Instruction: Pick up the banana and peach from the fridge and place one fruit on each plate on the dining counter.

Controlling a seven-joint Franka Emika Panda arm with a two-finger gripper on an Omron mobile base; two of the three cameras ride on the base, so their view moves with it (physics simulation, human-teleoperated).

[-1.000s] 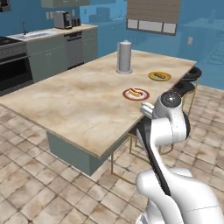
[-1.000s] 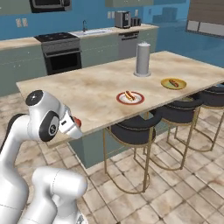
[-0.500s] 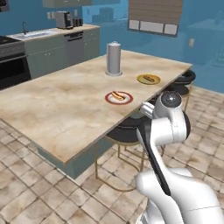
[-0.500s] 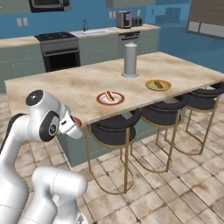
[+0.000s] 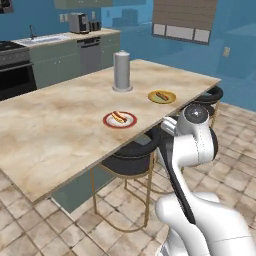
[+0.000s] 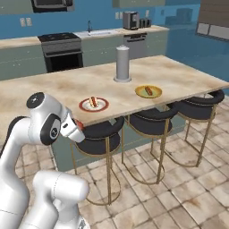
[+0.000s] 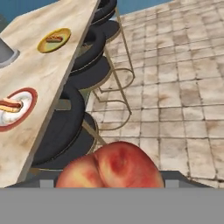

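Note:
A round reddish-orange peach [image 7: 109, 166] sits at the bottom of the hand view, and my gripper [image 7: 109, 177] is shut on it; its fingertips are hidden behind the fruit. In the right base view a red sliver of the peach [image 6: 79, 124] shows at the hand, held at the edge of the dining counter [image 6: 53, 89]. On that counter lie the red-rimmed plate [image 5: 106, 120] and the yellow plate [image 5: 170, 93]. Each plate carries a small elongated orange-brown thing; I cannot tell whether either is the banana. The fridge is out of view.
A grey cylinder [image 5: 121, 71] stands on the counter behind the plates. Black gold-legged stools [image 6: 147, 118] line the counter's near side, close to my hand. A wall counter with a sink and stove [image 6: 62, 49] runs along the back. Tiled floor [image 6: 188, 179] lies to the right.
The whole picture has shifted, so the base has driven along the dining counter, and the plates now sit nearer in view. The arm keeps its pose with the peach held.

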